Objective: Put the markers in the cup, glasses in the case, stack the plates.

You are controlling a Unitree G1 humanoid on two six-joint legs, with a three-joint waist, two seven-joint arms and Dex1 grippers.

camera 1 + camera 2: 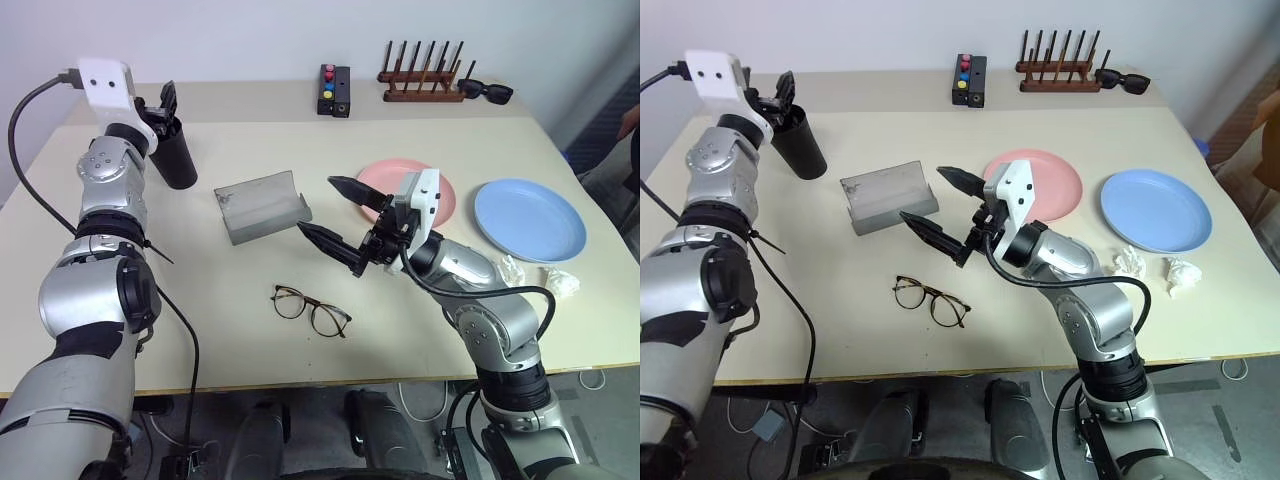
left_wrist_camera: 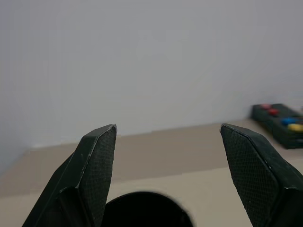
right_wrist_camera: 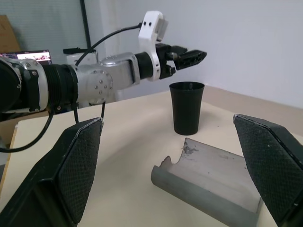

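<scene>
The left gripper (image 1: 165, 103) hangs just above the mouth of the cup (image 1: 177, 155), its jaws spread apart with nothing between them. The cup stands upright near the far left corner of the bench (image 1: 200, 300); what lies inside it cannot be made out (its dark rim shows just below the left jaws in the wrist view).

The right gripper (image 1: 335, 215) hovers over the middle of the bench with its jaws wide open and empty, pointing toward the case (image 1: 262, 205). The case lies open just beyond the jaw tips, its grey hollow empty. The glasses (image 1: 310, 310) rest folded on the bench below and to the near side of the right jaws, apart from the case.

Behind the right gripper sits the pink plate (image 1: 440, 195), and the blue plate (image 1: 530, 218) lies beside it toward the right edge, the two not touching and neither stacked. Crumpled white paper (image 1: 560, 280) lies near the blue plate's near rim.

Bare bench surface lies between the cup and the case, and around the glasses toward the near edge.
</scene>
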